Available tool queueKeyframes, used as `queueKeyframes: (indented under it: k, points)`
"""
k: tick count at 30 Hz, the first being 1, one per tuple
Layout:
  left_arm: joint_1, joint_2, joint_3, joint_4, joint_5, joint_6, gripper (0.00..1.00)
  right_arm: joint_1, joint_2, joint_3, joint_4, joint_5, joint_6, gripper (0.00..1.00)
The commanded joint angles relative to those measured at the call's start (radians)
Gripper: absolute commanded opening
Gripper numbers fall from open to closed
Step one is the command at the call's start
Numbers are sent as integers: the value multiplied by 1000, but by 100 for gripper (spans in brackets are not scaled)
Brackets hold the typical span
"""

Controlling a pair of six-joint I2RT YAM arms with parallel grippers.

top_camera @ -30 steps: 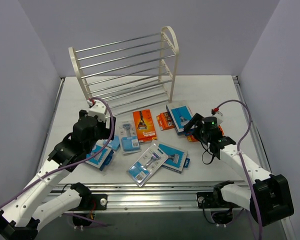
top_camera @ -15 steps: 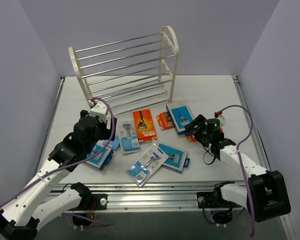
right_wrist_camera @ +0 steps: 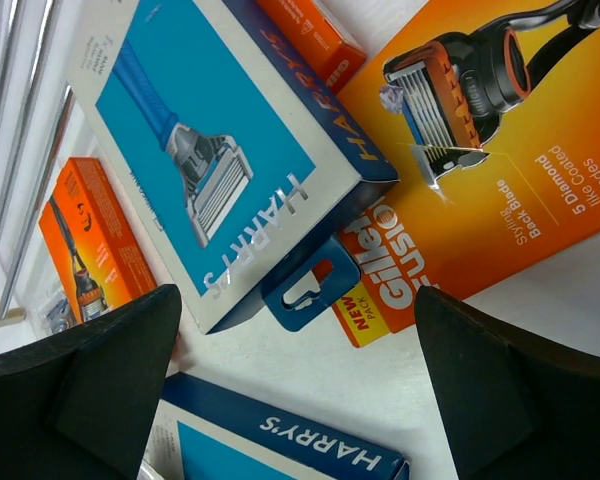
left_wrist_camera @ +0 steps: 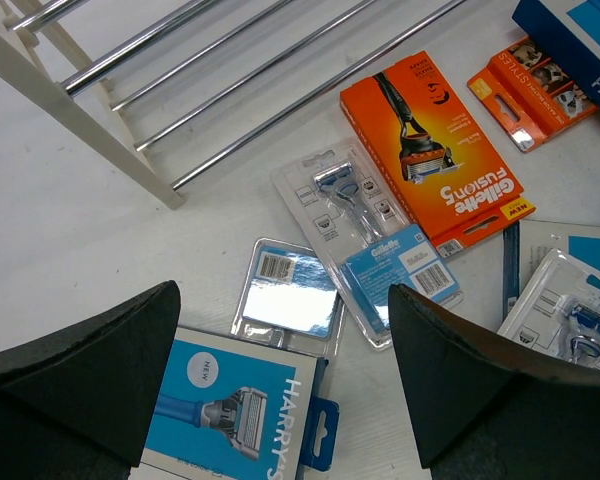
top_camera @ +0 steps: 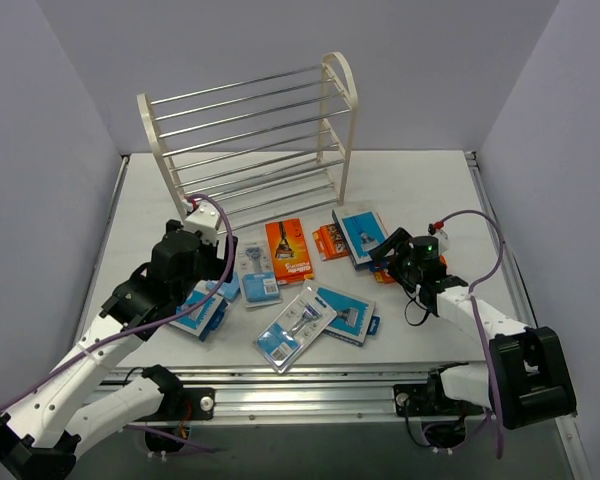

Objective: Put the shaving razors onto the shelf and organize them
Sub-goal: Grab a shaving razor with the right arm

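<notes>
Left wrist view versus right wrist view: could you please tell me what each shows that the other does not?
Only the left wrist view shows the face-down pack with a barcode and the blue box marked NEW. Only the right wrist view shows the large orange pack lying partly under a blue Harry's box. Both show the orange Fusion pack, part of the shelf and an open end effector: the left end effector and the right end effector.

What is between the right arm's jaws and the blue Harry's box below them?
Nothing visible. The right jaws stand open above the blue Harry's box, with only air between them. The box lies on top, its corner overlapping an orange Gillette pack.
</notes>
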Motion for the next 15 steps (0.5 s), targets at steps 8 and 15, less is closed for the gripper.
queueKeyframes:
  k: [8, 15]
  points:
    - [-7, 14, 51, 12, 36, -13, 94, -7, 105, 13, 96, -17, -1, 96]
    - [-7, 27, 54, 12, 56, -11, 94, -9, 120, 19, 129, -27, 10, 91]
